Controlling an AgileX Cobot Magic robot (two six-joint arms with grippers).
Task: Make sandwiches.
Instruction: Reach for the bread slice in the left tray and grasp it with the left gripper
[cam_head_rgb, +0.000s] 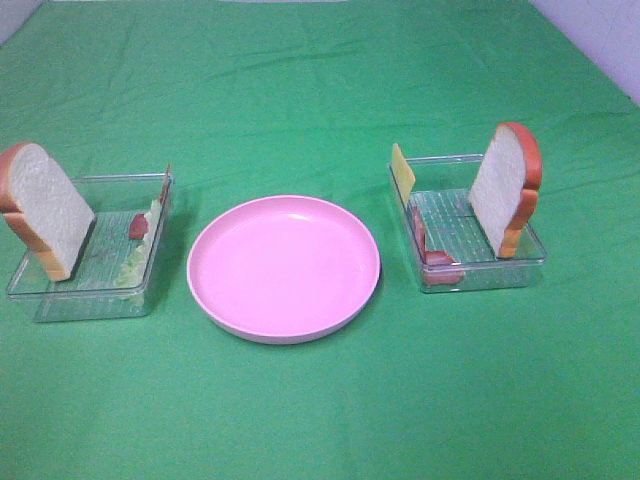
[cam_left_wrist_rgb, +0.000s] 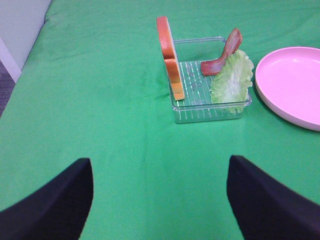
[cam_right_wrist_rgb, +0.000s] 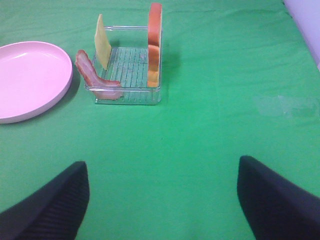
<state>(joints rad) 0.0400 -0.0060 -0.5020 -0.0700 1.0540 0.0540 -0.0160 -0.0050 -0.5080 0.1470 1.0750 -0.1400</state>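
The green surface (cam_head_rgb: 300, 90) carries everything. The pink plate (cam_head_rgb: 283, 266) lies in the middle between the two arms, I think so that both can reach it, and it is bare, so no sandwich is built yet. The left tray (cam_head_rgb: 60, 300) and the right tray (cam_head_rgb: 500, 272) stand one on each side of the plate, probably to share the parts between the arms. The parts stand on edge or lean on the tray walls instead of lying flat, which in my judgement gives the fingers an edge to pinch. The left bread slice (cam_head_rgb: 45, 205) stands at the outer end of its tray, and so does the right bread slice (cam_head_rgb: 505, 185). The lettuce (cam_left_wrist_rgb: 232, 77) and the left bacon strip (cam_left_wrist_rgb: 225, 50) lean at the plate side of the left tray. The cheese slice (cam_right_wrist_rgb: 103, 42) and the right bacon strip (cam_right_wrist_rgb: 92, 75) lean at the plate side of the right tray. The left fingers (cam_left_wrist_rgb: 55, 200) and the right fingers (cam_right_wrist_rgb: 280, 200) are spread wide, hold nothing and hang well apart from the trays. Counted: one plate, two trays, two bread slices, one lettuce leaf, one cheese slice, and two bacon strips that I can see.
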